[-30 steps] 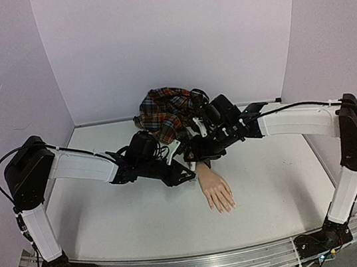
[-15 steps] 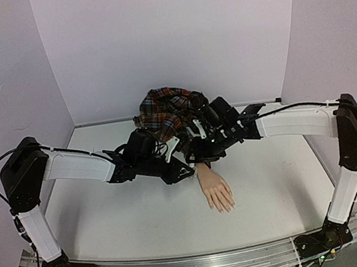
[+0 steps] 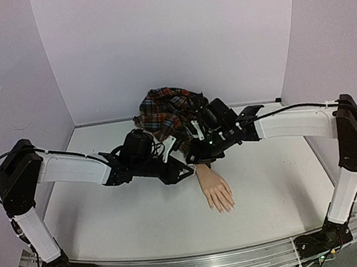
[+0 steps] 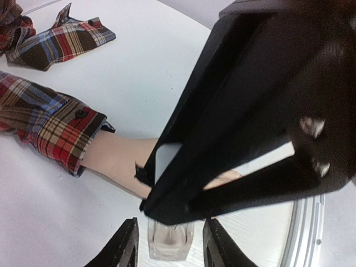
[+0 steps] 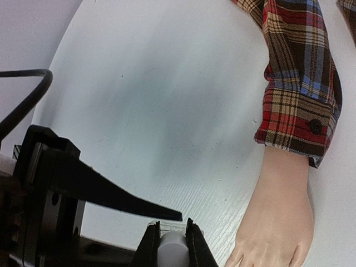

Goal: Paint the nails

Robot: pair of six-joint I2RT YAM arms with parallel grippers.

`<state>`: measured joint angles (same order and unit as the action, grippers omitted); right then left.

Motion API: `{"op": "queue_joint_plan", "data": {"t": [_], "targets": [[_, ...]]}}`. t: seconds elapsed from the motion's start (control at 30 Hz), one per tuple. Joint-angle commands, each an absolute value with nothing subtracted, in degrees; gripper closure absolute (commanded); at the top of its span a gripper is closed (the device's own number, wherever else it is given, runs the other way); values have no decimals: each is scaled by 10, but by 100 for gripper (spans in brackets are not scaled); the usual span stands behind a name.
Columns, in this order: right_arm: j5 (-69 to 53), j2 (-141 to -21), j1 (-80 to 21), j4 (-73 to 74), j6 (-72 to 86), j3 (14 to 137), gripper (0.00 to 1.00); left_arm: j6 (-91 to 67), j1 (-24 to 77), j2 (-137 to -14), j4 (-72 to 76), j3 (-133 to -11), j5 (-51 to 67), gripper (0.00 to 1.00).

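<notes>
The pale mannequin hand (image 3: pixel 215 190) lies palm down on the white table, coming out of a red-blue plaid sleeve (image 3: pixel 165 112). Its nails (image 3: pixel 224 207) are tiny at the fingertips and point toward the near edge. A small clear glass bottle (image 4: pixel 169 238) stands just left of the wrist. My left gripper (image 4: pixel 171 247) is open and straddles the bottle, with a gap on each side. My right gripper (image 5: pixel 172 240) reaches down from above and is shut on the bottle's grey cap (image 5: pixel 173 251). In the top view both grippers, left (image 3: pixel 183 172) and right (image 3: pixel 194 159), meet beside the wrist.
The bunched plaid shirt lies at the back centre, with a loose cuff (image 4: pixel 61 36) behind the arm. White walls enclose the table on three sides. A metal rail (image 3: pixel 198 265) runs along the near edge.
The left arm's elbow has sunk and shifted left a little. Both grippers have stayed at the bottle beside the wrist. The hand has not moved.
</notes>
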<state>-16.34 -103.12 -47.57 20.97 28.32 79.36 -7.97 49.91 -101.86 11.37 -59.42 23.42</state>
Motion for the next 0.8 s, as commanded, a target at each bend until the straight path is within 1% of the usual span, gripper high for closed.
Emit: {"op": "queue_joint_plan", "data": {"t": [0.0,0.07,0.17,0.47,0.57,0.6,0.7,0.77], "targets": [[-151,-961,-479,189,295,784,100,-140,500,-963,230,-538,251,42],[-155,-949,-479,186,297,779,100,-155,500,-968,256,-528,275,42],[-158,-942,-479,186,300,777,100,-162,500,-977,257,-535,278,47],[-160,-954,-482,186,308,780,100,-147,500,-975,266,-551,257,46],[-160,-959,-486,186,309,783,100,-148,500,-980,267,-555,253,55],[-159,-960,-486,186,310,783,100,-147,500,-981,267,-555,251,56],[-160,-963,-488,186,312,785,100,-145,501,-978,269,-553,245,53],[-160,-966,-490,186,314,784,100,-142,500,-978,271,-553,245,53]]}}
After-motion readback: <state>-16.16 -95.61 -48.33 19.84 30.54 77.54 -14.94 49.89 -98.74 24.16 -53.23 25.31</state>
